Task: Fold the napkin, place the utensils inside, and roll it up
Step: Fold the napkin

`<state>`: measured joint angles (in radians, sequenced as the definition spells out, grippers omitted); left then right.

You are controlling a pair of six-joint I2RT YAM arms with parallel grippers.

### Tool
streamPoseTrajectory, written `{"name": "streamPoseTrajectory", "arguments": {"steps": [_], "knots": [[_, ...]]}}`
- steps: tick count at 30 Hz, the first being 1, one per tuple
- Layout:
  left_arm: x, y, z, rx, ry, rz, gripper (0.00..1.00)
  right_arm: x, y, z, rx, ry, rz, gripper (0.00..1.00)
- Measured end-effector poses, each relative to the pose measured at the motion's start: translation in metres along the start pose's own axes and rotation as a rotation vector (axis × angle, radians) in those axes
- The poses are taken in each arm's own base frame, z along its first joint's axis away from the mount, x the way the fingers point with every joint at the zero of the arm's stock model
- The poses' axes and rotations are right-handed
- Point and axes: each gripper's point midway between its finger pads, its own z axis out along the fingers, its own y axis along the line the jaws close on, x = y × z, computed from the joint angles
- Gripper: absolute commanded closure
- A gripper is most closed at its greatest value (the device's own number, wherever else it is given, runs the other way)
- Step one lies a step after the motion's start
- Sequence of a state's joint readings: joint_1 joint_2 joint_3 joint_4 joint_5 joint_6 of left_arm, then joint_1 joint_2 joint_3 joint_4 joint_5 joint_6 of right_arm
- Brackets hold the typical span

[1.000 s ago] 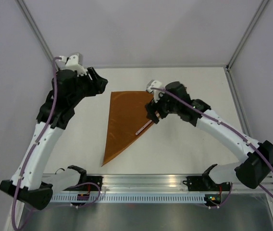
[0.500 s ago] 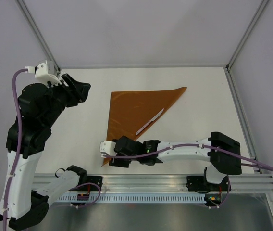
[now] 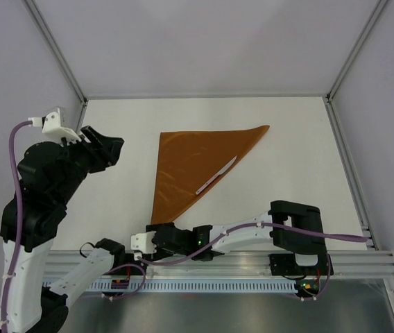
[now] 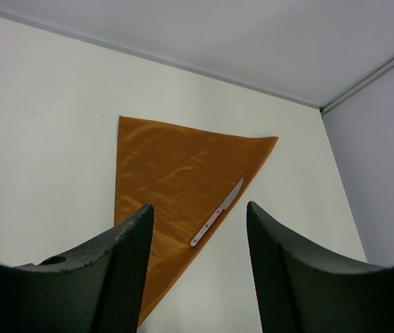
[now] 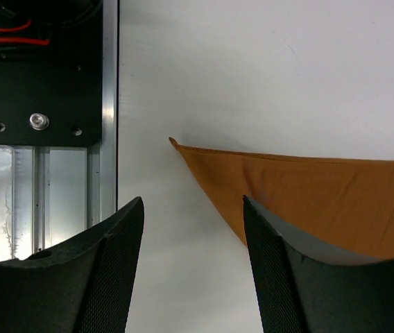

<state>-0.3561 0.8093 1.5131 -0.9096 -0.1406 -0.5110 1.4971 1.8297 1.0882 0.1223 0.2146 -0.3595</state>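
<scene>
Top external: silvery knife (image 3: 216,175) on folded rust-brown napkin (image 3: 183,159).
Right hand (image 5: 192,202), open, empty, faces its near corner, likely for rolling; left hand (image 4: 199,208) likewise open.

Passing freely over bare table (image 3: 294,159) left, right and beyond the folded napkin (image 3: 183,159), meeting only the knife (image 3: 216,175) lying along its right edge, the right gripper (image 5: 191,201) hanging over its near tip beside the aluminium rail (image 3: 363,258), and the left gripper (image 3: 103,149) hovering leftward.
</scene>
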Motion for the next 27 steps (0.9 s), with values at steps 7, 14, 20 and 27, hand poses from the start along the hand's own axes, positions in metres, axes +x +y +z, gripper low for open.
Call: {"name": "streamPoseTrajectory", "arguments": {"steps": [7,14,20,27], "knots": [[0.018,0.01,0.002,-0.025,0.045,0.006,0.39,0.008,0.01,0.02,0.024,-0.006,-0.068,0.35],[0.023,0.013,0.001,-0.029,0.053,0.007,0.4,0.018,0.008,0.036,0.07,-0.001,-0.097,0.36],[0.026,0.015,-0.001,-0.031,0.057,0.008,0.4,0.022,0.007,0.045,0.097,0.002,-0.116,0.43],[0.028,0.015,-0.003,-0.027,0.056,0.008,0.4,0.023,0.004,0.05,0.119,0.005,-0.134,0.61]]}}
